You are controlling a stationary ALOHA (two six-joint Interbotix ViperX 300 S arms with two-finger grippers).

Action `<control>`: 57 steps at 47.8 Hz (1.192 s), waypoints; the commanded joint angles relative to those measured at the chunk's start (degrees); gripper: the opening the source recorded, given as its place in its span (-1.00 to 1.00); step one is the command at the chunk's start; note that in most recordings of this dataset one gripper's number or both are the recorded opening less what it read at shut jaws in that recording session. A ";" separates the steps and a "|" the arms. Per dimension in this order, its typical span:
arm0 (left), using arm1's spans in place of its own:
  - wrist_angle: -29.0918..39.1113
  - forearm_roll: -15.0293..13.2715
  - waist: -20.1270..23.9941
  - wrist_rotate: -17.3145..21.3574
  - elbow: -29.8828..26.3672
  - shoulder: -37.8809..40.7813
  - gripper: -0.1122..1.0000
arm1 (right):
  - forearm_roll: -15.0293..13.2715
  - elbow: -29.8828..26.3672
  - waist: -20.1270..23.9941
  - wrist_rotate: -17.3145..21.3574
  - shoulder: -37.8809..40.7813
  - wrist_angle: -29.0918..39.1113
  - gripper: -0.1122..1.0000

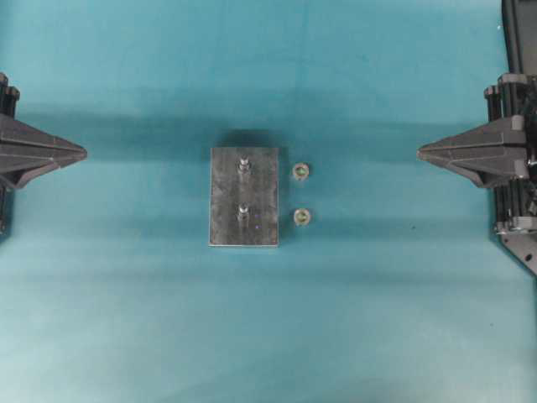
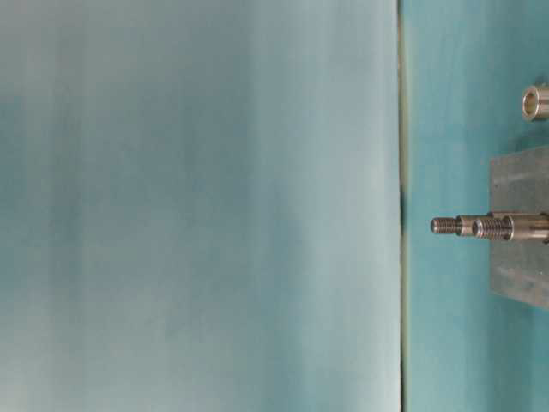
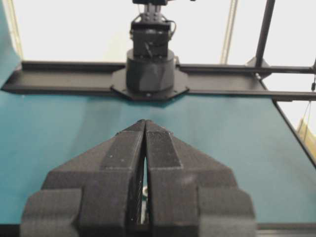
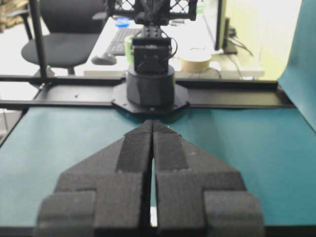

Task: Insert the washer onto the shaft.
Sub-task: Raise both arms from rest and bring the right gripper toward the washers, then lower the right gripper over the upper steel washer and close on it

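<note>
Both black grippers, left (image 1: 84,153) and right (image 1: 419,152), pressed together, empty; grey metal block (image 1: 226,210) with two threaded shafts (image 1: 243,165), two small metal washers (image 1: 302,171) close beside its right edge.

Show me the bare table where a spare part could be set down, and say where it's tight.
Free: the teal mat between the left gripper and the metal block, the wide strip between the two washers and the right gripper, and the broad areas above and below the block in the overhead view. Crowded: beside the block's right edge, where both washers sit close, and the block's top with its two shafts.

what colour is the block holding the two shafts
Dull grey metal block, clearest in the overhead view.
</note>
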 commanded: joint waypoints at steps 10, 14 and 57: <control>5.36 0.53 -0.18 -2.72 -0.70 1.67 -0.80 | 4.75 -0.09 -0.09 4.31 0.70 5.10 -0.77; 8.35 0.53 -0.26 -2.81 -0.88 2.20 -0.80 | 4.75 -1.32 -0.26 5.45 1.05 10.28 -0.77; 23.20 0.79 0.62 -2.20 -8.88 27.69 -0.80 | 3.87 -17.58 -6.15 6.50 35.51 40.08 -0.77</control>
